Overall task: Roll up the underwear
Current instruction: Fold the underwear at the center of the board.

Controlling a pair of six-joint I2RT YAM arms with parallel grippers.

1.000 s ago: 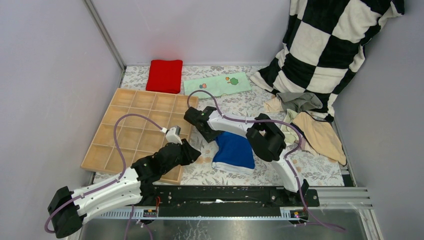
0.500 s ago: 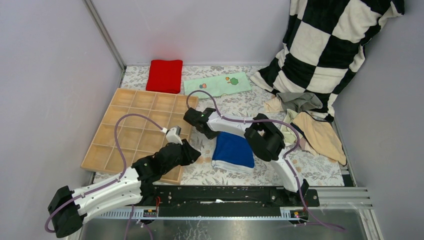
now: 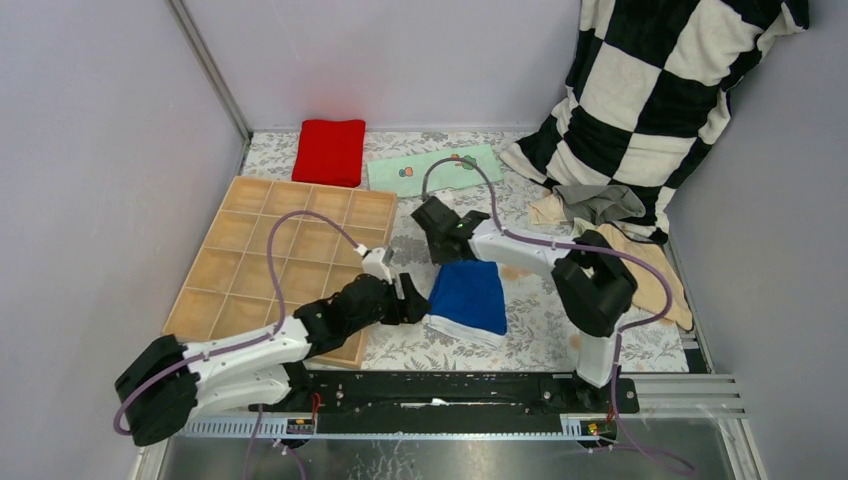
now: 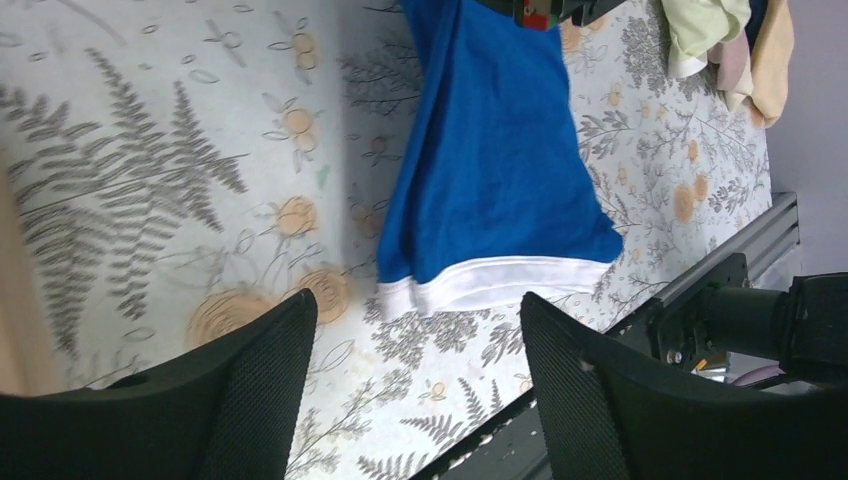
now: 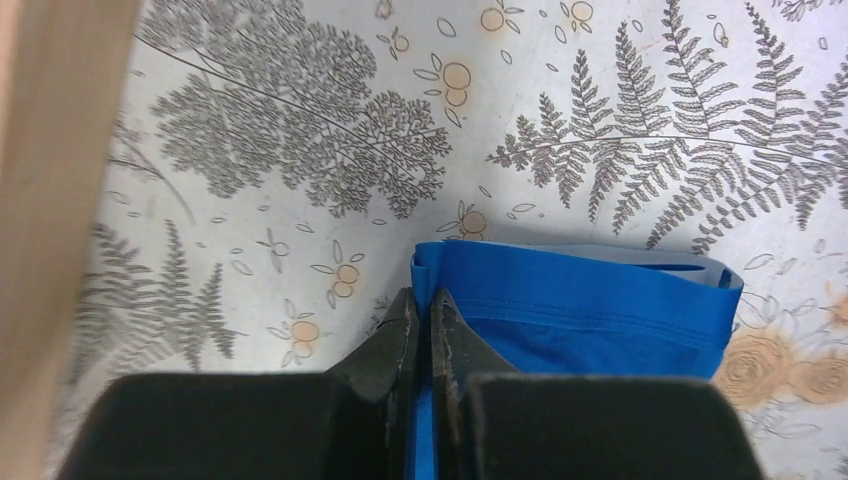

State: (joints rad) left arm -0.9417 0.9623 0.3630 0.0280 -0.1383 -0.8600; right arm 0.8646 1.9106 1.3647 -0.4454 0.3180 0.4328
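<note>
Right wrist view has my right pincer [image 5: 421, 300] pinched shut on the folded corner of the blue briefs [image 5: 590, 320]. In the top view they lie at centre frame on the fern-print tabletop [image 5: 300, 150], just right of the wooden tray [image 3: 280, 260]. My left pincer [image 4: 415, 305] stands wide open at the white waistband, holding nothing. My worry is that the bite is thin (only an edge), so a pull may slip it free or drag the whole piece instead of rolling it. A second ago the right arm reached further left in the frame, and the left pincer hung back over the tray's edge.
</note>
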